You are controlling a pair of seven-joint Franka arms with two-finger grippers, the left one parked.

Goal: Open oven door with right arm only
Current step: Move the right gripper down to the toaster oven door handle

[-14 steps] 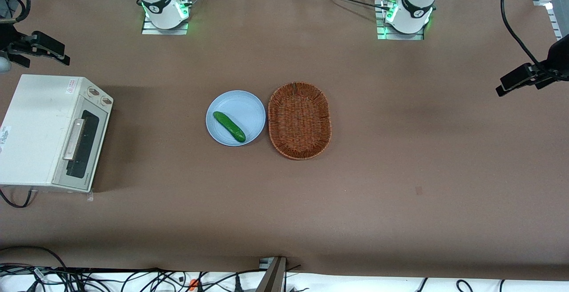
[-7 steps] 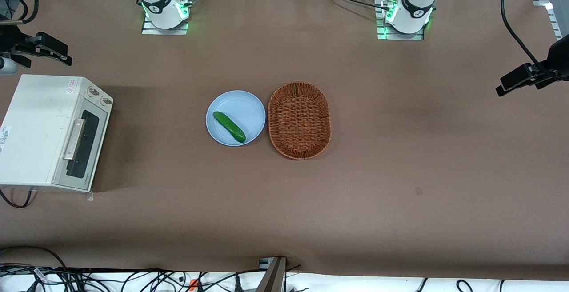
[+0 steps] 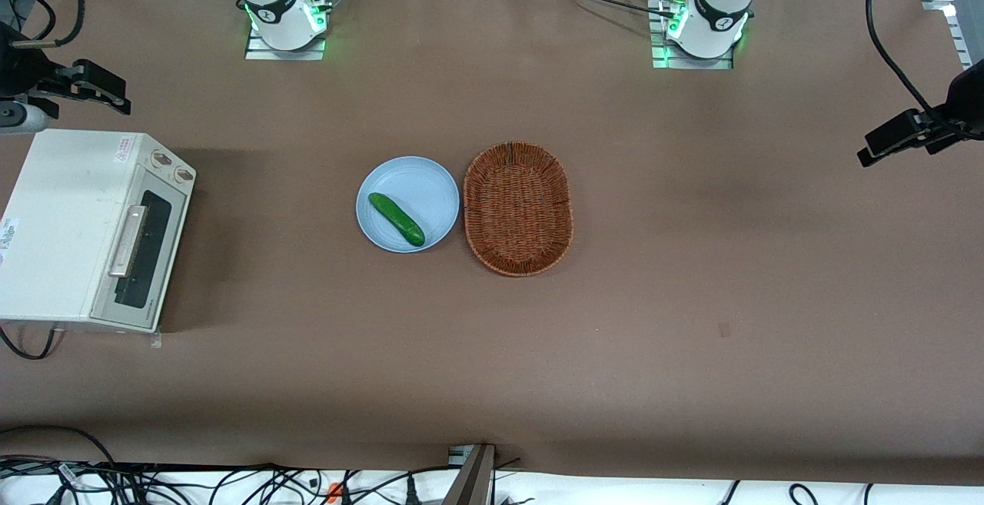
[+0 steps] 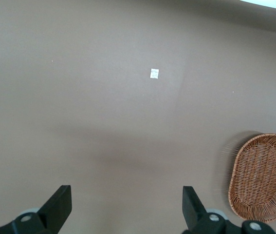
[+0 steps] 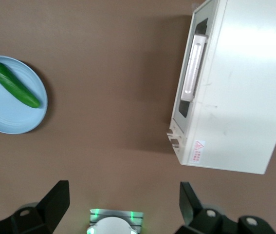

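Hovering above table beside oven (image 3: 77, 220), gripper (image 5: 123, 207) spread, empty; you risk overshooting door handle (image 5: 194, 67), shoving oven along bench (image 3: 692, 259).

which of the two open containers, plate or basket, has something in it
The light blue plate: a green cucumber lies on it. The wicker basket beside it holds nothing. The gripper, jaws open, hangs above the table beside the oven.

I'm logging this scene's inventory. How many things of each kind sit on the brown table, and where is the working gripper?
Off-white toaster oven, door shut: 1
Light blue round plate: 1
Green cucumber: 1
Brown wicker basket: 1
Total: 4
Black right gripper, open, hangs above the table beside the oven.
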